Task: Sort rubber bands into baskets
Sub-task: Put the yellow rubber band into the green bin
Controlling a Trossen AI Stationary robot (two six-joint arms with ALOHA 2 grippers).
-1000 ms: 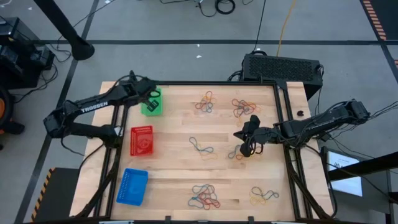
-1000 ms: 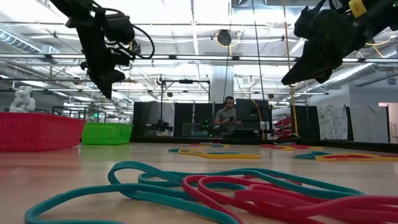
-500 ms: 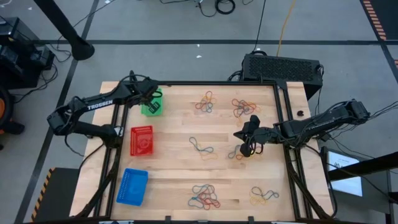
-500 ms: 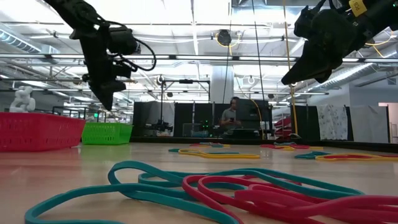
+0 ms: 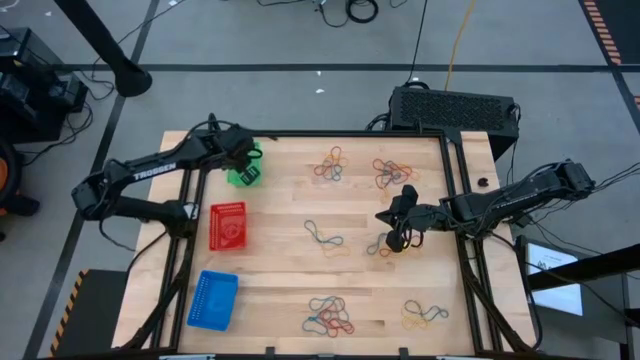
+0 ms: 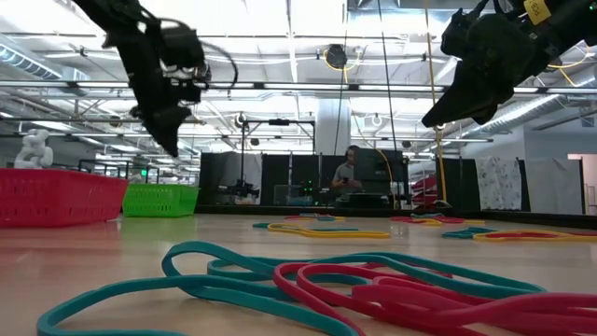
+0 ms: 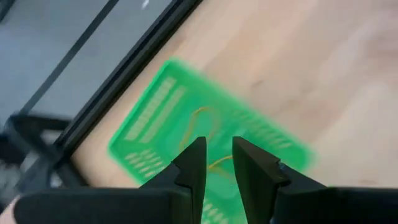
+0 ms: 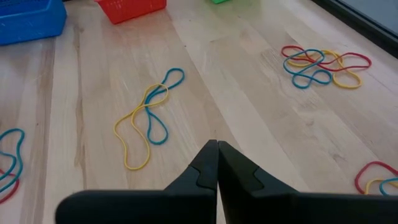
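From above, the left arm reaches along the far left part of the bench (image 5: 290,260), its left hand (image 5: 243,160) over the green basket (image 5: 243,173). The right arm stretches in from the right edge, its right hand (image 5: 393,235) poised over the bench's middle right. Three baskets line the left side: green farthest, the red basket (image 5: 227,226) in the middle, the blue basket (image 5: 213,299) nearest. Six loose clusters of rubber bands (image 5: 330,314) lie scattered over the rest of the bench.

At bench level, both hands hang well above the wood; a person stands in the room behind.

From the left wrist, the left hand's fingers (image 7: 193,163) are spread a little apart, pinching nothing, right above the green basket, where a thin yellow-orange band (image 7: 202,121) lies inside.

From the right wrist, the right hand's fingers (image 8: 208,163) are pressed together and empty, above bare wood between a yellow and blue tangle (image 8: 146,118) and a mixed cluster (image 8: 323,63).
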